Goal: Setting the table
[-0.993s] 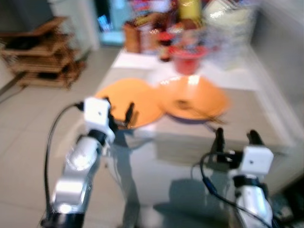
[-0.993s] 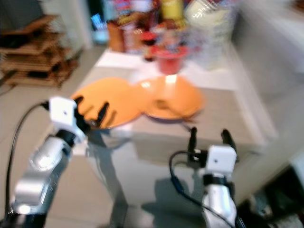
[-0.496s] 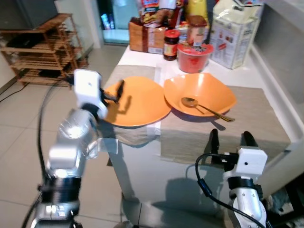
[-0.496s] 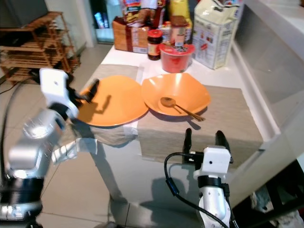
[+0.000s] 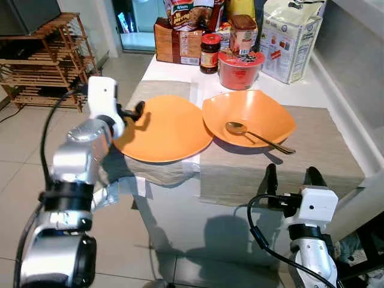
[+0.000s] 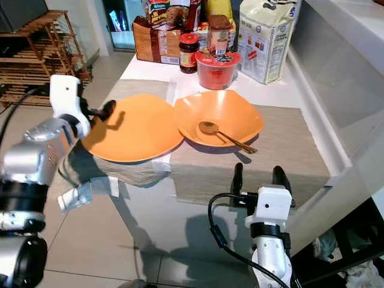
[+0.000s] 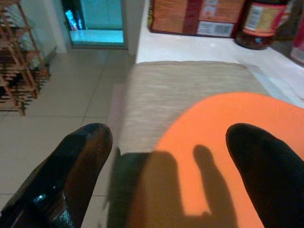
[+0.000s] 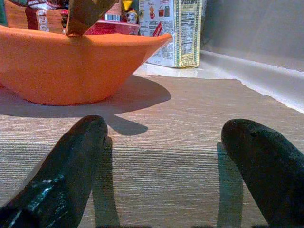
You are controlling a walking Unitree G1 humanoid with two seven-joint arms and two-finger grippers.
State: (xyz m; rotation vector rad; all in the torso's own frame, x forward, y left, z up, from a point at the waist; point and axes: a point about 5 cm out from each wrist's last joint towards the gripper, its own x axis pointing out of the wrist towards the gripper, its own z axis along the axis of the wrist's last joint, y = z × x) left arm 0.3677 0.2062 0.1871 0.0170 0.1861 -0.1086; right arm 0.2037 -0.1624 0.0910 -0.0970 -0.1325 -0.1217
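Where mats (image 5: 312, 150) cover white table (image 5: 174, 69), tiled floor (image 5: 18, 156).

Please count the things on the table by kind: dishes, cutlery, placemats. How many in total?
Orange dishes: 2 (plate, bowl)
Spoons: 1 (spoon, lying in the bowl)
Placemats: 2 (left placemat, right placemat)
Total: 5

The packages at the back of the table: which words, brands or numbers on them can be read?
White bag: printed panels, one reading "Crackers".
Brown box: white label, too blurred to read.
Dark jar: label unreadable.
Red cup: lid print unreadable.
Little text here reads with certainty.
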